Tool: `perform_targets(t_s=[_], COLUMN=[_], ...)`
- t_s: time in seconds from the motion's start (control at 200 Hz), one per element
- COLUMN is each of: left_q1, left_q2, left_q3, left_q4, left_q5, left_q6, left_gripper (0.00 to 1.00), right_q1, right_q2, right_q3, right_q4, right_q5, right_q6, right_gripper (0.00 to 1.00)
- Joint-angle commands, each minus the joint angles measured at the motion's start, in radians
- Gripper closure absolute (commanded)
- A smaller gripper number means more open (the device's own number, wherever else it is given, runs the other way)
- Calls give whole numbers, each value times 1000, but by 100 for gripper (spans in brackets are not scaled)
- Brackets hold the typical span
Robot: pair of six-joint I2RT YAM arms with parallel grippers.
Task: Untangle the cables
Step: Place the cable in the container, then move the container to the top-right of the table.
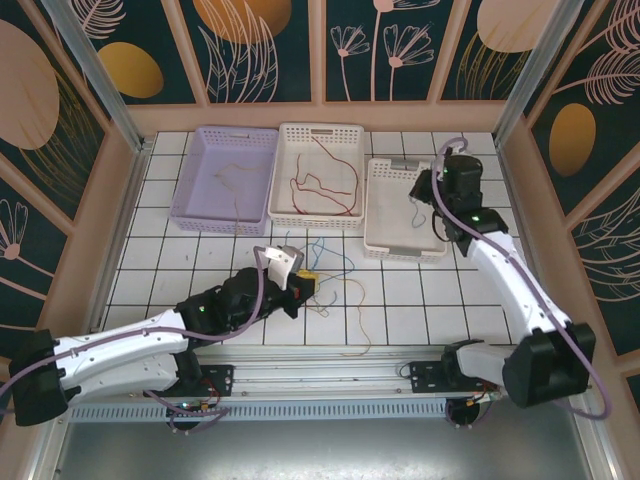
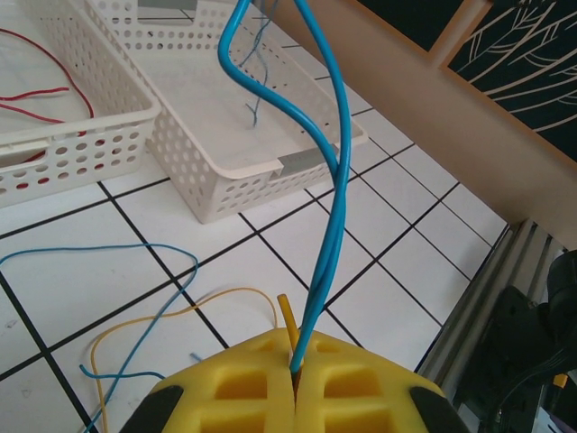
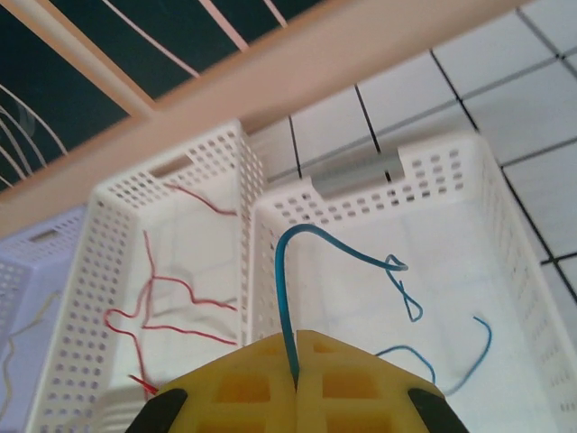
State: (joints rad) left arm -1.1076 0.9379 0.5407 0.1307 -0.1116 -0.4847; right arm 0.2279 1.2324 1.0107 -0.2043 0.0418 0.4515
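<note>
- The left gripper (image 2: 296,374), with yellow blocky fingers, is pressed together on a bright blue thin plastic-coated cable (image 2: 335,207). Two strands of it rise steeply from the seam. A short yellow wire end (image 2: 287,317) pokes out beside them.
- Just ahead and to the left of that gripper, on the white tiled table (image 2: 379,298), lie a thinner loose blue wire (image 2: 194,266) and a yellow-orange wire (image 2: 216,293). They cross each other, so this small heap looks unsorted.
- Farther out, the right gripper (image 3: 296,356) pinches another run of blue cable (image 3: 281,289). Its fingers are closed, and it hangs over the right-hand white perforated plastic basket (image 3: 451,162).
- More blue wire curls on the basket floor under it. I cannot tell whether both grippers hold the same cable.
- Left of the right gripper, the middle white perforated basket (image 3: 162,176) holds a red thin wire (image 3: 180,289) lying alone.
- Beyond that, the lilac plastic basket (image 1: 237,135) holds a brownish-orange wire (image 1: 235,180).
- By my reading, red and brownish-orange are done and blue is partly delivered. The strands on the tiles remain to be separated.
- The risk is that the raised blue cable drags the yellow wire pinched with it, or snags on the basket rim.
</note>
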Motion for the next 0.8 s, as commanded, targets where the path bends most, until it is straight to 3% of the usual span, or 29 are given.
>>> perform_targets(t_s=[0.0,0.2,0.46,0.796], left_q1=[-7,-6,-8,-7], left_q2=[26,55,74,126], left_q3=[31,45,60,79], left_q4=[52,62,55,37], left_q5=[20,23,17,-5], left_q6=[-17,-13,-8,15], left_gripper=[100,100,100,100], right_q1=[2,21,13,-31], right_q2=[87,312,640,881], right_q3=[-45,-21,154,378], right_q4=[93,101,41,-2], right_q5=[-14,38,25,8], right_q6=[23,62,126,131], right_gripper=[100,100,100,100])
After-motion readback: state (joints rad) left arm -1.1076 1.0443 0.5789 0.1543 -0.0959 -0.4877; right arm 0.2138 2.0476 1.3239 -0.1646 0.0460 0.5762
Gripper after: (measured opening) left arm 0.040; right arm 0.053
